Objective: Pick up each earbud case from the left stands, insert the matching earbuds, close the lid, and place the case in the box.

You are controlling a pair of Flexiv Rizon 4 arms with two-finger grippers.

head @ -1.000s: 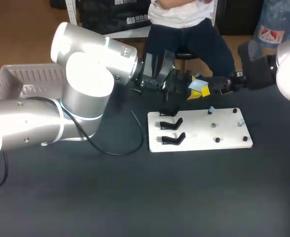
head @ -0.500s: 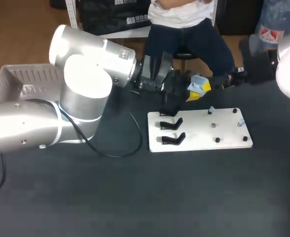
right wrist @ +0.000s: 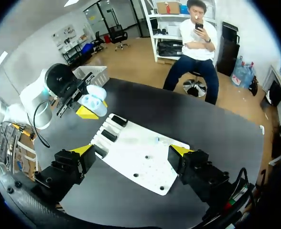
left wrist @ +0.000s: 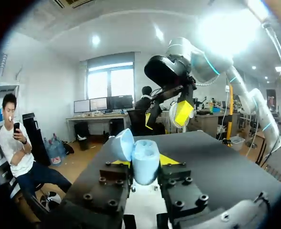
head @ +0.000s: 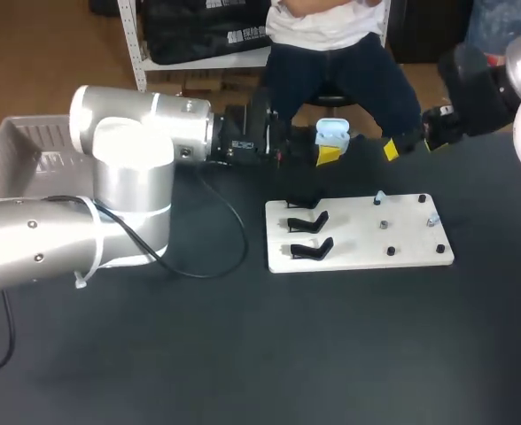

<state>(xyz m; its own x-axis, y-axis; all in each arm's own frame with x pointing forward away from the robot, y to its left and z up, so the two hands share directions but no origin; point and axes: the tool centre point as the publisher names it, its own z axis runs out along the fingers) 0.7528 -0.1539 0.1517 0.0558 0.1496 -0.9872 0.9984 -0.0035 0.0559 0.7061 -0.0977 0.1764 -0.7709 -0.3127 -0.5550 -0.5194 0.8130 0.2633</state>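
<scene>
a: over the last second the left arm had swung back toward its own side and carried the case with it. the right claw [head: 409, 144] had drawn off the other way. their tips had nearly met before, and now they stood well apart.

b: what was the left claw [head: 324, 150] doing?

a: it was clamped on the pale blue earbud case [head: 332, 135], a finger on each side of the body. the lid [left wrist: 124, 143] stood hinged open, tipped to one side. i judged the low grip was meant to leave the lid free to swing shut.

b: and the right one?

a: spread wide with nothing in it, hanging over the white board [head: 358, 248]. in its own view the board lay under and between its fingers.

b: were the earbuds in the case?

a: it didn't look like it. the left claw's own view showed the two wells, and they seemed empty. two small pale bits [head: 378, 197] sat on pegs at the board's end nearer the right claw. they may have been earbuds but were too small to be sure.

b: the stands?

a: three black stands [head: 309, 251] at the end nearer the left claw, all bare.

b: and the box [head: 21, 150]?

a: on the surface [head: 243, 354] behind the left claw, beside that arm, well apart from the case. so the placing wasn't yet done.
</scene>
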